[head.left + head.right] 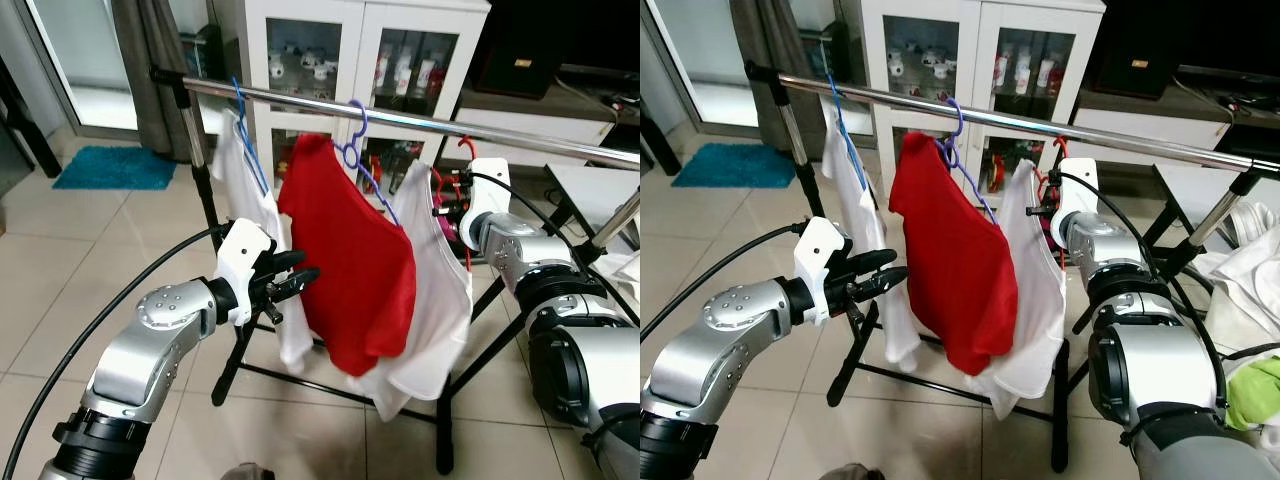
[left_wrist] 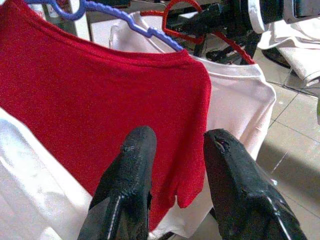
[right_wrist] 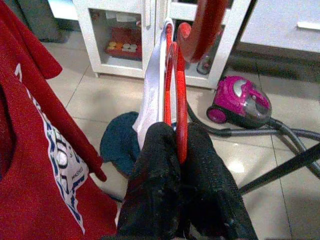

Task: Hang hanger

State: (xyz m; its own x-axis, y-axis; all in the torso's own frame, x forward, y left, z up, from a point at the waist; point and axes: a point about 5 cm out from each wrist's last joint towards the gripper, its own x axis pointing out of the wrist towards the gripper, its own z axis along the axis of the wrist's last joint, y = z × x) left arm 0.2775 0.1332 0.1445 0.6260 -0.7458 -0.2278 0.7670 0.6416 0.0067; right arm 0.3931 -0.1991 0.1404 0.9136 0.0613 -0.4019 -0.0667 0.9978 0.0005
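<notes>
A red hanger [image 3: 176,95] carries a white shirt [image 1: 440,290] at the right of the metal rail [image 1: 520,138]. My right gripper [image 3: 177,147] is shut on the hanger's wire just below its hook [image 1: 465,145]. The hook's top is just below the rail, not yet over it. A purple hanger [image 1: 352,140] with a red shirt [image 1: 350,270] and a blue hanger [image 1: 245,130] with a white shirt [image 1: 245,190] hang further left. My left gripper [image 1: 300,272] is open beside the red shirt's lower left edge, holding nothing.
The rack's black legs [image 1: 442,420] spread over the tiled floor. A white glass-door cabinet [image 1: 350,50] stands behind the rail. A pink vacuum cleaner [image 3: 240,102] lies on the floor beyond it. Loose laundry [image 1: 1250,290] is piled at the right, and a blue mat [image 1: 115,167] lies far left.
</notes>
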